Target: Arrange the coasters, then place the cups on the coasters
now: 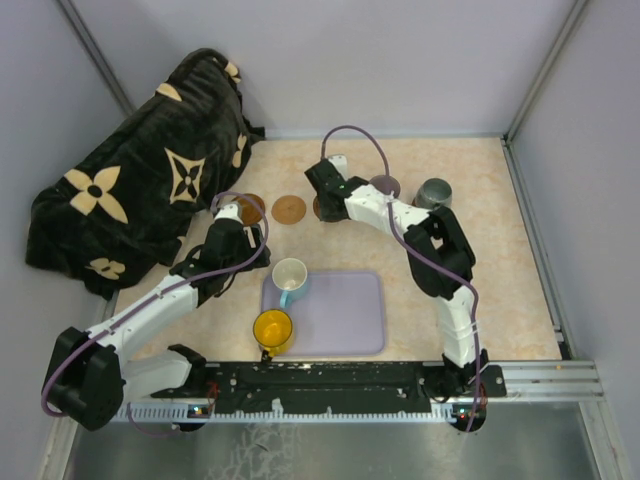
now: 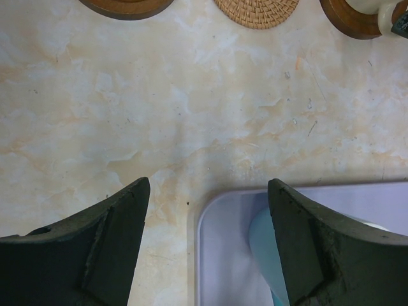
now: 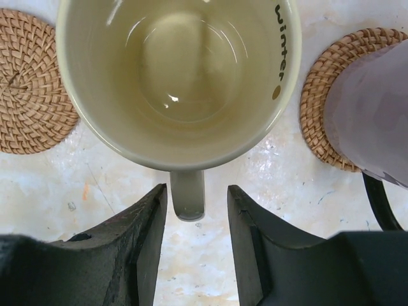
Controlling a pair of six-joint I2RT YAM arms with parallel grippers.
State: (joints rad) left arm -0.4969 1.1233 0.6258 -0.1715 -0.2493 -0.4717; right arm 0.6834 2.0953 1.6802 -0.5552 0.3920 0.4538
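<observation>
Right gripper [image 3: 197,190] is down low at the cream cup [image 3: 178,76], jaws partly open and straddling its handle [image 3: 188,197]. One finger is hard up beside the handle, and I can't tell whether it touches. The other stands clear, with table showing in the gap. So there's no squeeze on it, and the cup stands upright on its own. My left wrist camera shows it sitting on a dark brown coaster [image 2: 347,19].

To one side lies a bare woven coaster [image 3: 29,83]. On the other side a second woven coaster [image 3: 325,108] carries the mauve cup [image 3: 376,115]. The grey-green cup [image 1: 434,192] stands at the right end of the row; what is under it I can't make out.

Left gripper [image 2: 209,185] is spread wide, holding nothing and touching nothing. It hangs over bare table at the corner of the lavender tray [image 2: 217,255], with the white-and-blue cup [image 2: 264,248] showing its pale blue side by one finger. That cup stands upright on the tray, and the yellow cup [image 1: 272,328] is at the tray's near left corner. Ahead of this gripper lies another dark coaster [image 2: 127,5], bare.
</observation>
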